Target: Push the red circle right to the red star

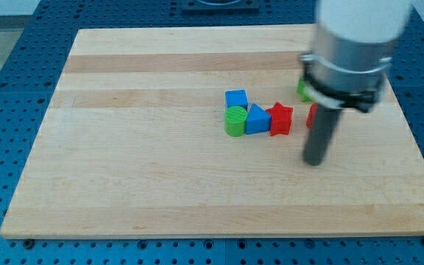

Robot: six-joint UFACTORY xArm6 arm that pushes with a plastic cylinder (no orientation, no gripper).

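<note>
wooden board (pixel 160 169); my tip (pixel 313 163), no gripper, right of red star (pixel 280 118), red circle (pixel 311 115) half-hidden.

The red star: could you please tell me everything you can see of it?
The red star is a small, solid-looking block lying flat on the wooden board, right of centre. Its left side touches a blue block. My tip is lower right of it, clear of it. A red block, mostly hidden behind the rod, sits to its right.

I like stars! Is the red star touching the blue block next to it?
Yes, the red star sits right against the blue triangle block on its left side.
</note>
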